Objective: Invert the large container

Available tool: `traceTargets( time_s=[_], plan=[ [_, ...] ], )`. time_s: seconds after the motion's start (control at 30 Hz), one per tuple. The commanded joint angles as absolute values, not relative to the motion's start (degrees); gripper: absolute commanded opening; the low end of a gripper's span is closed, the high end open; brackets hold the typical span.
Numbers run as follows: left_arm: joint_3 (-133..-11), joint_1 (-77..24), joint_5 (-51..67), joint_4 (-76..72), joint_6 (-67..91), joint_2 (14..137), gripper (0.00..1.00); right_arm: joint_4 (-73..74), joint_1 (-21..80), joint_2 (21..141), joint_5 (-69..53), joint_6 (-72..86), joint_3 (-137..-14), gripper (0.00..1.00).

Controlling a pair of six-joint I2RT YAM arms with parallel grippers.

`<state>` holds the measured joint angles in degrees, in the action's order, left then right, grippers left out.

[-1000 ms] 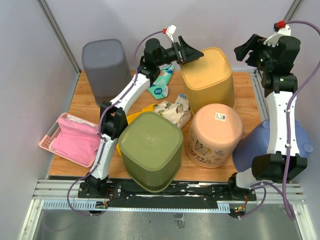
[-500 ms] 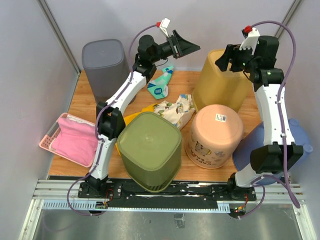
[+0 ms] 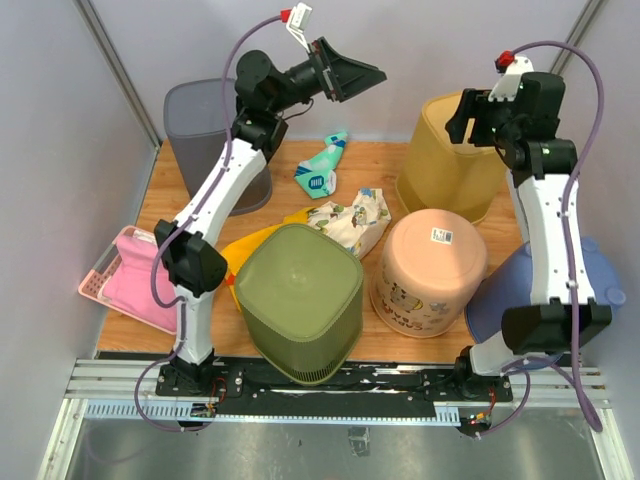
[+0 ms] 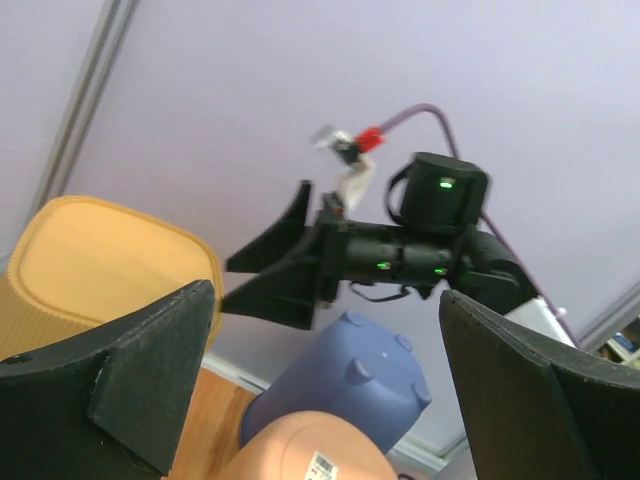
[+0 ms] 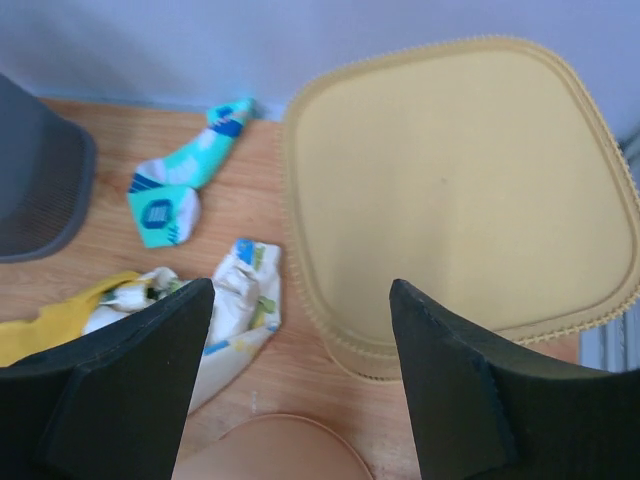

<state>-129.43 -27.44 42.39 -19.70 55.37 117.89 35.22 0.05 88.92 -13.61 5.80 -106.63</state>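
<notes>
Right pincer [image 3: 462, 118] hung spread and empty over the yellow container [image 3: 440, 180], its flip apparently done (left pincer [image 3: 352, 75] spread too, raised clear).

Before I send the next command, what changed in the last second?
The left end effector drew up and back from the yellow ribbed plastic bin, open and empty. The bin shifted right; the right end effector swung in above it, open. The olive-green bin, pink tub and grey bin stayed put.

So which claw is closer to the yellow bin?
Right. The right claw hovers open over the yellow bin; the left claw is raised high off to the bin's left, well clear.
</notes>
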Motion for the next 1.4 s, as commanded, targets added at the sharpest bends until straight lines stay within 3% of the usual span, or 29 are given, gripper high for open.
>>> traceTargets(
  time_s=[0.0, 0.3, 0.6, 0.87, 1.1, 1.37],
  plan=[
    [-128.2, -25.7, 43.7, -10.0, 46.6, 110.9, 0.99, 30.2, 3.6, 80.7, -19.7, 8.1, -102.9, 0.73],
    [-106.1, -27.6, 36.0, 17.0, 21.6, 83.8, 0.99, 25.4, 12.1, 71.6, -23.1, 9.2, -88.0, 0.73],
    [-84.6, -27.6, 14.0, 32.5, 16.4, 59.0, 0.99, 34.1, 13.0, 69.3, 6.1, 9.8, -86.9, 0.73],
    [-76.4, -27.6, 31.7, 43.0, 15.0, 45.7, 0.99, 34.5, 13.0, 63.8, -13.1, 6.6, -81.5, 0.73],
    [-69.5, -27.6, 37.7, 43.1, 20.3, 43.3, 0.99, 33.4, 12.9, 62.0, -15.2, 8.2, -77.6, 0.73],
    [-61.9, -28.4, 41.6, 31.1, 24.1, 46.6, 0.99, 31.7, 13.0, 60.9, -14.1, 8.9, -74.9, 0.74]
  ],
)
